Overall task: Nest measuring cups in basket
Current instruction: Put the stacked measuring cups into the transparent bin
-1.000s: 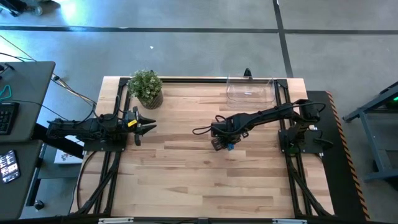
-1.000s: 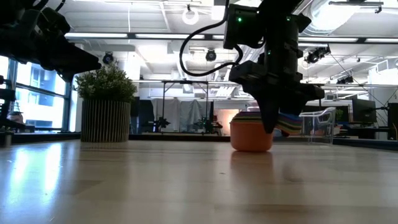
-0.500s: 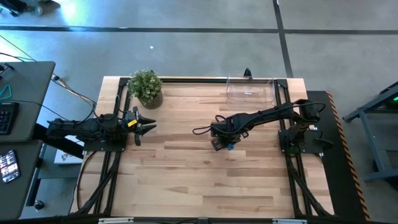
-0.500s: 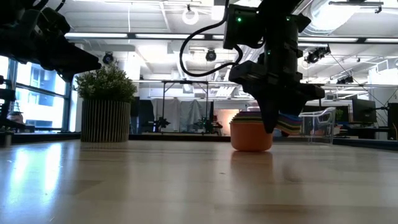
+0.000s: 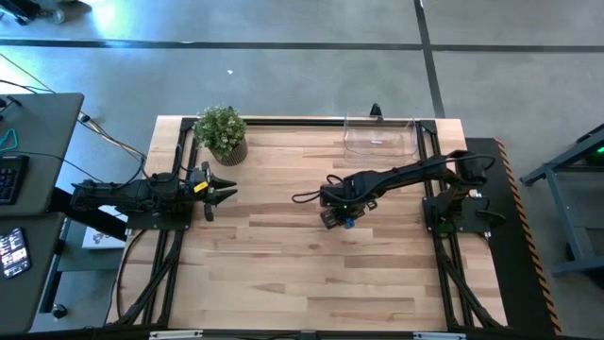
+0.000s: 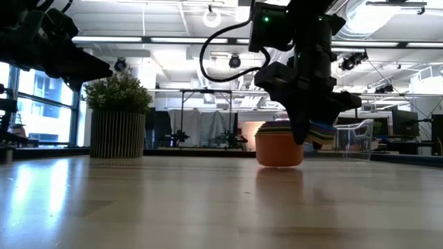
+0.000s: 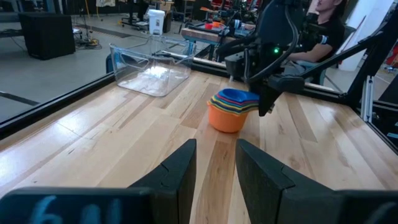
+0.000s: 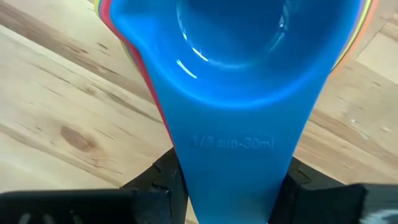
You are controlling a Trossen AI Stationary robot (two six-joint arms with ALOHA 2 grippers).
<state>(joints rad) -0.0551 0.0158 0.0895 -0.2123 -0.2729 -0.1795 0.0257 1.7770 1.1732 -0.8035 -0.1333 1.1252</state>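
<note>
The measuring cups (image 7: 229, 111) are nested into one stack, orange outermost and blue on top, at the table's middle (image 6: 279, 147). In the high view only a blue speck (image 5: 347, 223) shows beneath the arm. My right gripper (image 8: 233, 186) stands over the stack's handles (image 6: 322, 135) and is shut on them. The clear basket (image 5: 380, 138) sits on its base at the far edge, right of centre, with nothing in it (image 7: 152, 67). My left gripper (image 7: 216, 168) waits open at the left edge (image 5: 220, 190). My right gripper pinches the stacked handles between its two fingers (image 8: 160, 180); the blue top handle (image 8: 233, 155) fills the gap. The fingers come from above, pointing down, and lie across the handles (image 6: 299, 135). The stack stays upright; whether its orange base (image 6: 279, 163) rests on the table I cannot tell.
A potted green plant (image 5: 222, 132) stands at the far left corner (image 6: 119, 117). Bare wood lies between the stack and the basket and over the table's near half. A person sits beyond the right edge in the left wrist view (image 7: 326, 22).
My right gripper has barely moved, and the nested stack is still at about the same height, staying upright.
</note>
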